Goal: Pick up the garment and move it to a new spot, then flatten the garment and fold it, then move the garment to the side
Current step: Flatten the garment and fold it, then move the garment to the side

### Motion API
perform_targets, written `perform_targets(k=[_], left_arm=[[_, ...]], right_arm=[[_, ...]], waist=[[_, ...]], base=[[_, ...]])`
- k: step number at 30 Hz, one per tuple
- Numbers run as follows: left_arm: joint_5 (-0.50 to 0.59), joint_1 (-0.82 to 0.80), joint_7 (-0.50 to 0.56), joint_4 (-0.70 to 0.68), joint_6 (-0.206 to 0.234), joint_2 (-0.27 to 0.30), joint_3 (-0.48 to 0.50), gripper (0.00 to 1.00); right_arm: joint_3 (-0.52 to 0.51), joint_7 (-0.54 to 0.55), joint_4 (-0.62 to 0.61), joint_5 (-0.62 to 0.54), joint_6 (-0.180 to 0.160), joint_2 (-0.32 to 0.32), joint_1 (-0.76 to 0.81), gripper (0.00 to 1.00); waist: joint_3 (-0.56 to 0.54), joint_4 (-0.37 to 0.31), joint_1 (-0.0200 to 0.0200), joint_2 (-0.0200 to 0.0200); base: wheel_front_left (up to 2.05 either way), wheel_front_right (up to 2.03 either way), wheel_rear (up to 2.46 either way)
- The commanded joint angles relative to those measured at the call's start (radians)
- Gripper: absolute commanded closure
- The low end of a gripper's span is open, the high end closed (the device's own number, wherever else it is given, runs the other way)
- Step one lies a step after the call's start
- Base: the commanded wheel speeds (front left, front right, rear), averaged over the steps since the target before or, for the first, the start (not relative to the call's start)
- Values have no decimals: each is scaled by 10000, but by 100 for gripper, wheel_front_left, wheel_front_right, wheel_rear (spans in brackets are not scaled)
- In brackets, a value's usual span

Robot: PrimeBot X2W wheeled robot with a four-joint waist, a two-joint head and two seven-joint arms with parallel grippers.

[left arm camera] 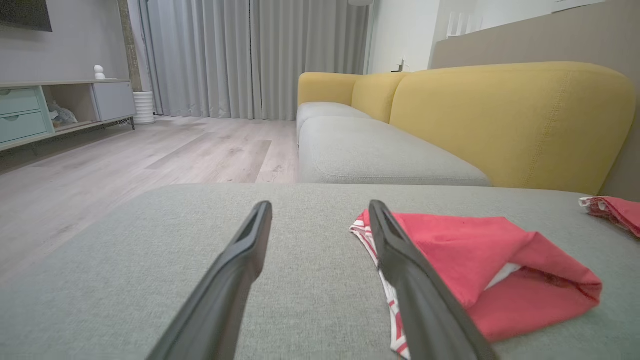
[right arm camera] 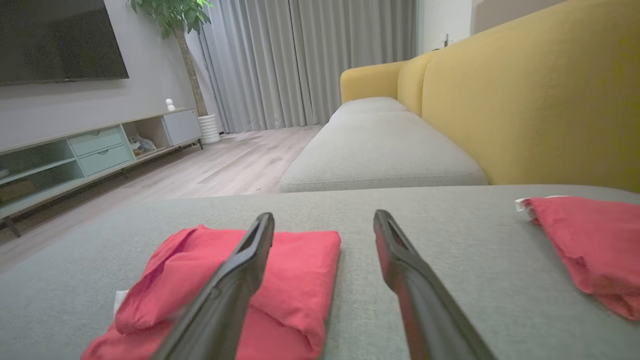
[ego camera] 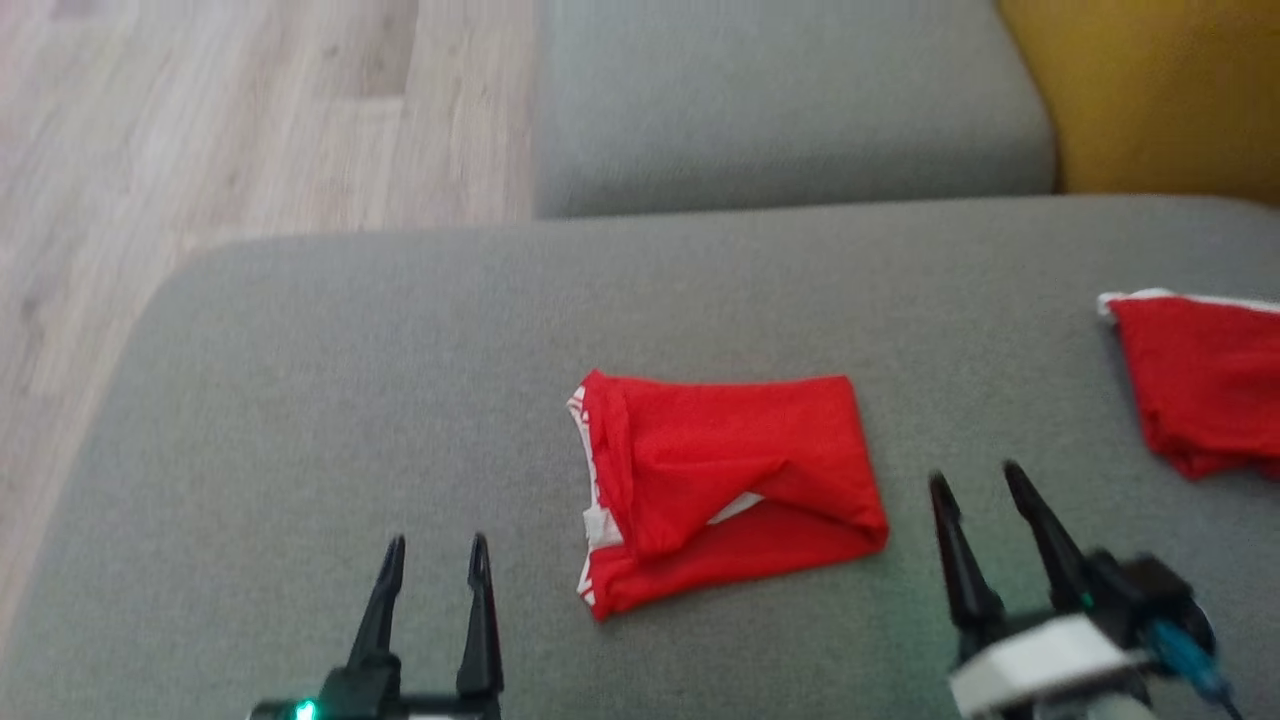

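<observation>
On the grey sofa cushion [ego camera: 400,380], mid-seat, the red garment [ego camera: 725,490] lies folded into a rough rectangle, with white-striped trim at its left edge. Left gripper [ego camera: 438,540] and right gripper [ego camera: 974,472] flank it, jaws released, empty. Fold looks done; moving it aside is probably left, maybe toward the second red garment [ego camera: 1200,380] at far right. No readable writing or brand.

This is a living room in someone's home. Ahead of the right hand [right arm camera: 324,216] runs a sofa [right arm camera: 525,115], yellow-backed, with grey seat cushions [right arm camera: 380,160]. Off to the hand's left, across a pale wooden floor [right arm camera: 235,165], a television [right arm camera: 60,40] hangs above a low cabinet [right arm camera: 100,145] with drawers, beside a potted tree [right arm camera: 175,15] and long grey curtains [right arm camera: 310,60].
</observation>
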Motion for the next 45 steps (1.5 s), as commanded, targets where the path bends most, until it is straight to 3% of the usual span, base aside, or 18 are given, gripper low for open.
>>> perform_targets(k=[1, 11, 33, 40, 45], left_arm=[[2, -236, -93, -242, 82, -64, 435, 0], [230, 201, -93, 108, -68, -64, 650, 0], [336, 321, -93, 116, -76, -64, 697, 0], [519, 102, -93, 23, -140, -64, 550, 0], [527, -12, -93, 56, -170, -64, 410, 0]], right_arm=[[45, -107, -473, -156, 65, -149, 5, 0], [-715, -108, -961, -625, 65, 114, 1669, 0], [-615, -108, -875, -412, 65, 211, 1836, 0], [-446, -108, 613, 682, 65, 94, 571, 0], [156, 72, 2607, 1730, 65, -217, -1161, 0]], waist=[[-242, -83, 2, 0], [-745, -40, 2, 0], [-598, 154, 2, 0], [-25, 675, 2, 0], [427, 1050, 2, 0]], base=[[0, 0, 0], [0, 0, 0], [0, 0, 0], [0, 0, 0], [0, 0, 0]])
